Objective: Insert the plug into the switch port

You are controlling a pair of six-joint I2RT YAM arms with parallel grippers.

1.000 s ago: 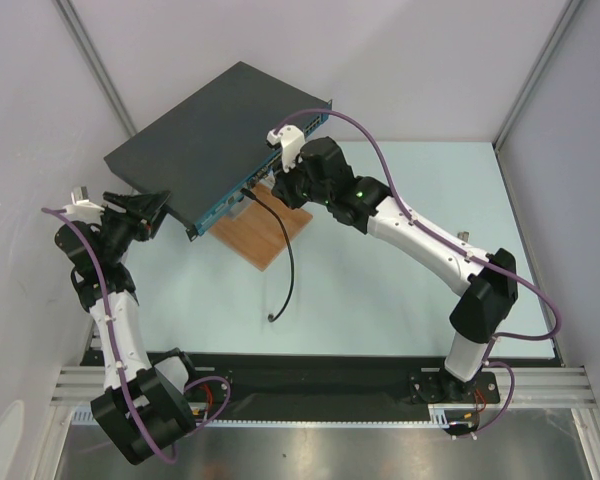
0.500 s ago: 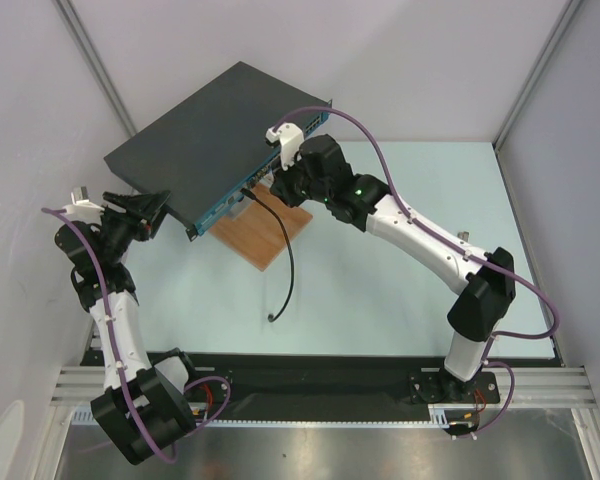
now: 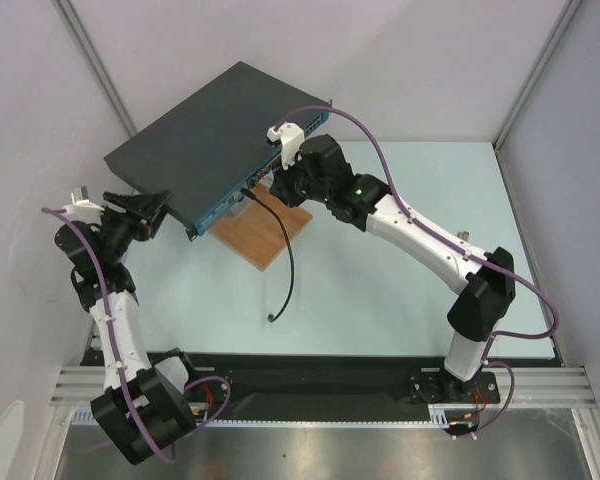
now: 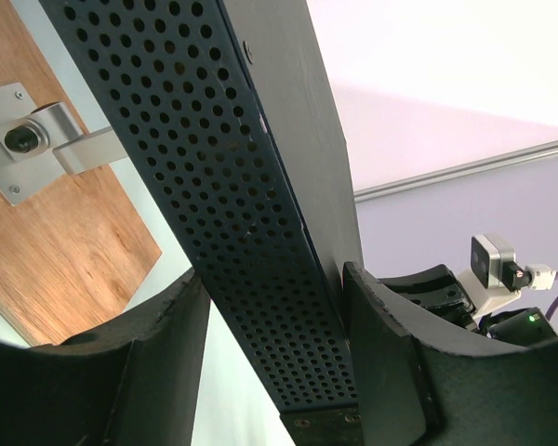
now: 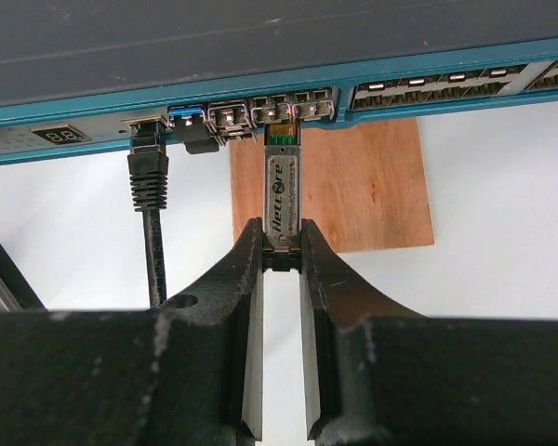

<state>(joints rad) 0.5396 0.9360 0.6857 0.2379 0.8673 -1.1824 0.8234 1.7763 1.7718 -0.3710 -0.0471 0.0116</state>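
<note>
While the switch (image 5: 502, 56) is teal-fronted, the plug (image 5: 281, 200) is silvery.

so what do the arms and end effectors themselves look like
The left arm and right arm match: white links, black joints and bases, a purple cable looping along each. A white camera mount sits on each wrist, and a green light shows on the right one. The left end effector and right end effector are black, with two thick tapered fingers.

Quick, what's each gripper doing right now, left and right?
Left gripper: closed on the switch at its end.
Right gripper: closed on the plug, its tip at a switch port.
</note>
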